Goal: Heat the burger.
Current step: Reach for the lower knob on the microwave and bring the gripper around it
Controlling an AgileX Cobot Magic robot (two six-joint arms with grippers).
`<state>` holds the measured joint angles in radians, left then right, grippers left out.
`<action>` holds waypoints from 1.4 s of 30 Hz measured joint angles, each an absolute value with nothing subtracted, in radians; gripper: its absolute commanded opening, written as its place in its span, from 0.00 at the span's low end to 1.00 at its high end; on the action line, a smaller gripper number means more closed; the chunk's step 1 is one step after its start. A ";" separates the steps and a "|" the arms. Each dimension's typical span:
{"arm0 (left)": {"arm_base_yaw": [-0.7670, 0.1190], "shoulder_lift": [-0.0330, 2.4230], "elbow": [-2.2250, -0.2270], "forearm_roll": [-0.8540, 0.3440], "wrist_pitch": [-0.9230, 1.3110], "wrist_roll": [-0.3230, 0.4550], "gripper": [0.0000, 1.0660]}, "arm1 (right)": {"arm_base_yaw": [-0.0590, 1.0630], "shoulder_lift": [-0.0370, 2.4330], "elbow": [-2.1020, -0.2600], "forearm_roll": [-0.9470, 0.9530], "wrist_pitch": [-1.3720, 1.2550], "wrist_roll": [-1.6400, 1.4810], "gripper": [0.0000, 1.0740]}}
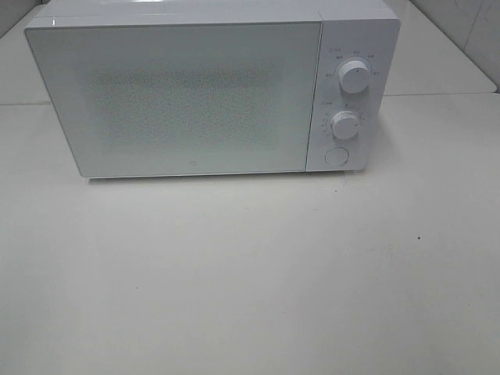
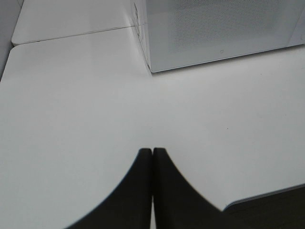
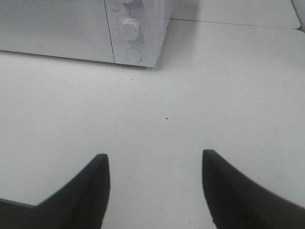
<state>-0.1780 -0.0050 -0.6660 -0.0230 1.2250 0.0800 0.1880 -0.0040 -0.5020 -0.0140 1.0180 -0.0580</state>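
A white microwave (image 1: 195, 94) stands at the back of the white table with its door shut. Two round knobs (image 1: 355, 78) and a round button (image 1: 337, 156) sit on its right panel. The burger is out of view in every frame. Neither gripper shows in the exterior high view. In the left wrist view my left gripper (image 2: 152, 155) is shut and empty above the bare table, short of the microwave's left front corner (image 2: 151, 69). In the right wrist view my right gripper (image 3: 155, 160) is open and empty, short of the microwave's knob panel (image 3: 131, 31).
The white table (image 1: 250, 273) runs from the microwave to the near edge. A seam (image 1: 437, 95) splits it from a second table behind. A table edge shows in the left wrist view (image 2: 267, 193). A tiled wall (image 1: 469, 23) stands at the back right.
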 measured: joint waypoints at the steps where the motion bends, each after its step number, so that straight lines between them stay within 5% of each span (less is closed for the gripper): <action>1: -0.178 -0.005 -0.666 -0.023 1.225 0.080 0.00 | 0.188 -0.004 -0.502 -0.014 1.018 -0.058 0.52; 13: -0.177 -0.006 -0.509 -0.026 1.078 0.080 0.00 | 0.188 -0.004 -0.502 -0.014 1.018 -0.058 0.52; 42: -0.177 -0.006 -0.506 -0.026 1.056 0.081 0.00 | 0.188 -0.004 -0.502 -0.014 1.018 -0.058 0.52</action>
